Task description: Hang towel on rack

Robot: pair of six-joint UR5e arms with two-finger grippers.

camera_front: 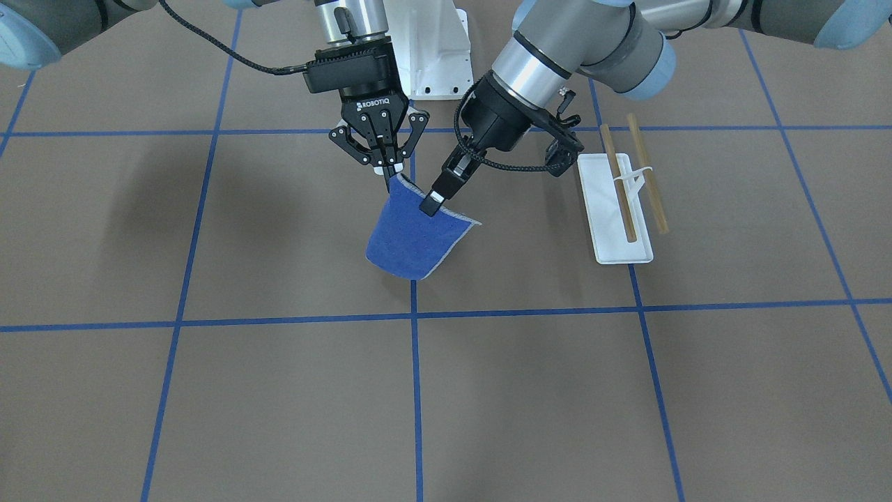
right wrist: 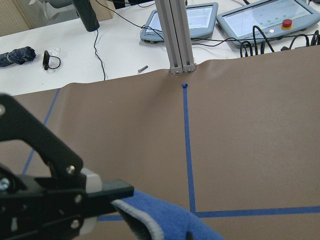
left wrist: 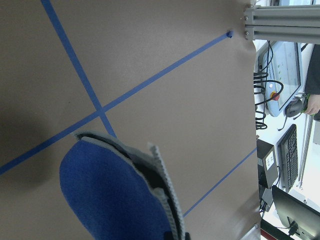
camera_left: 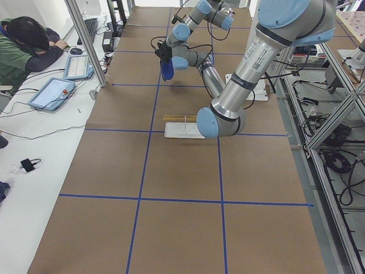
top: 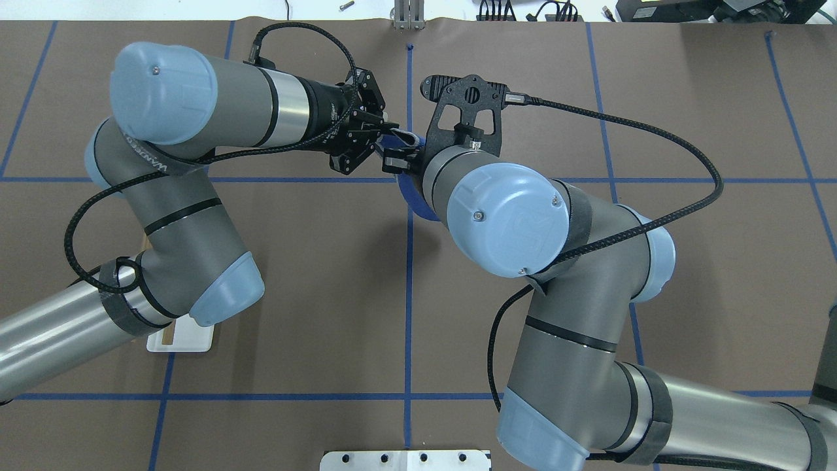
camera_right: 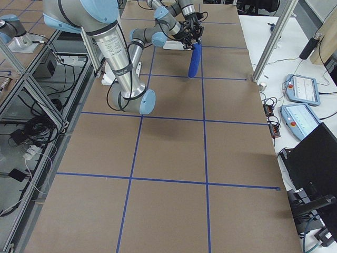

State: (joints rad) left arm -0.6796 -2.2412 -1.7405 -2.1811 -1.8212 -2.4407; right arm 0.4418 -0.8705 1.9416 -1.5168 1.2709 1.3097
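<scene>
The royal-blue towel (camera_front: 411, 240) with grey trim hangs curled above the table, held by its top edge. My right gripper (camera_front: 389, 174) points down and is shut on the towel's upper corner. My left gripper (camera_front: 431, 206) comes in at a slant and is shut on the top edge beside it. The towel also shows in the left wrist view (left wrist: 110, 195) and the right wrist view (right wrist: 165, 220). The rack (camera_front: 620, 230) stands on the table on my left side, apart from the towel, with its two wooden rods (camera_front: 617, 181) bare. In the overhead view my left arm hides most of the rack (top: 189, 339).
The white bolted robot mount (camera_front: 428, 49) stands behind the grippers. Blue tape lines cross the brown table. An aluminium post (right wrist: 175, 35) stands at the far table edge. An operator (camera_left: 28, 43) sits beyond it with tablets and cables.
</scene>
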